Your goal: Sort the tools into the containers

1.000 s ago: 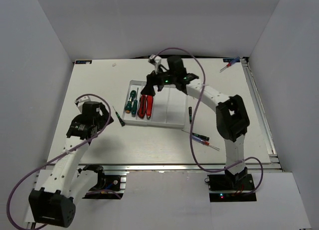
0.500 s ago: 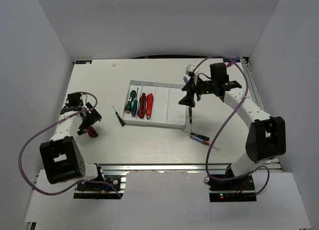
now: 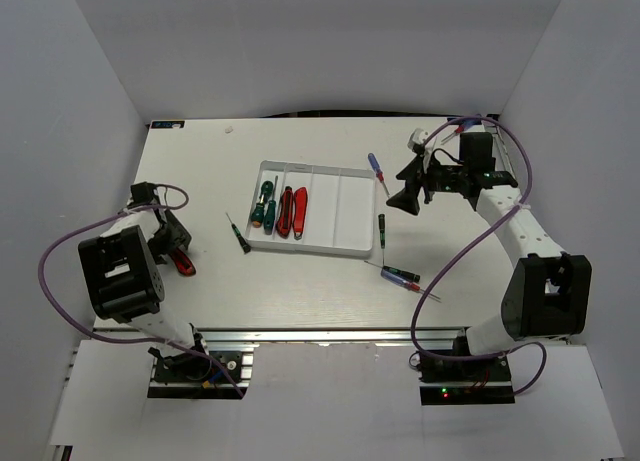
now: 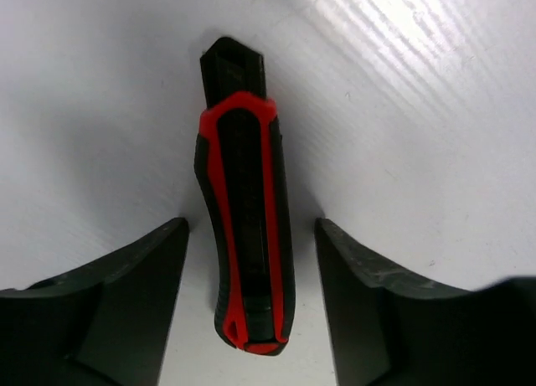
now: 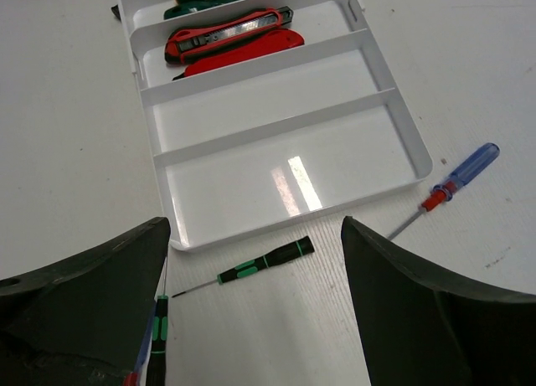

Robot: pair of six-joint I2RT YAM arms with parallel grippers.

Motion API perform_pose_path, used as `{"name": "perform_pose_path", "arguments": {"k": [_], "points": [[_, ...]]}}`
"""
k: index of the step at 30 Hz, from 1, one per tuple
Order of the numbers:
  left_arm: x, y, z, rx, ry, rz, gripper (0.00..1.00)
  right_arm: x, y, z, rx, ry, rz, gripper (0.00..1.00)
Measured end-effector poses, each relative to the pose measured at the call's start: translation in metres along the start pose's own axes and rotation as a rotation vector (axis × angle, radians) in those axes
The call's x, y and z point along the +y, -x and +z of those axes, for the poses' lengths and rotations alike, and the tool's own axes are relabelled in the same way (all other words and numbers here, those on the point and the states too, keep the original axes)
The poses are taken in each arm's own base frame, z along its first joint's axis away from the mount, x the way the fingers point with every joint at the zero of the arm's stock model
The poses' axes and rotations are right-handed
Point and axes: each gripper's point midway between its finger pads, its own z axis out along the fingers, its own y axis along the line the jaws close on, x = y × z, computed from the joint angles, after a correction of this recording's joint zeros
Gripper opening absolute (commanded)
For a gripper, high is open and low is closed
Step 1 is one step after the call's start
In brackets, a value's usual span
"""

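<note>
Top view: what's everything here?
Tray: one, white, table centre.
Green screwdrivers: two, tray's leftmost compartment.
Red tools: two, second compartment.
Thin dark driver: one, left of tray.
Blue-handled screwdriver: one, right of tray.
Green-black driver: one, beside tray's right edge.
Small drivers: at least two, one blue-red and one green-black, front right.
Corner screwdriver: one, blue-red, far right.
Red-black tool: one, far left.
Left end effector: one, black, open astride red-black tool.
Right end effector: one, black, open, right of tray.
</note>
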Motion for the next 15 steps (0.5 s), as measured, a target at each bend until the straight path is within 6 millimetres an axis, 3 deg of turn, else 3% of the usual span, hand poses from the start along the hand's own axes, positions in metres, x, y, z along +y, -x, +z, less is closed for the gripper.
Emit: {"name": "perform_pose_path", "arguments": {"k": [2,7,10,15], "points": [[0.000,0.004,0.002,-0.006,-0.004,0.002,0.64,-0.004,-0.002,-0.004,-0.002,-0.011,0.004,0.89],[-0.004,0.010,0.004,-0.024,-0.025,0.004,0.22,-0.012,-0.007,-0.013,0.000,-0.038,0.022,0.89],[-0.006,0.011,0.004,-0.030,-0.040,0.006,0.07,-0.015,-0.009,-0.017,0.000,-0.049,0.027,0.89],[-0.018,0.008,-0.001,-0.037,-0.131,-0.008,0.02,-0.017,-0.016,-0.024,0.015,-0.062,0.041,0.89]]}}
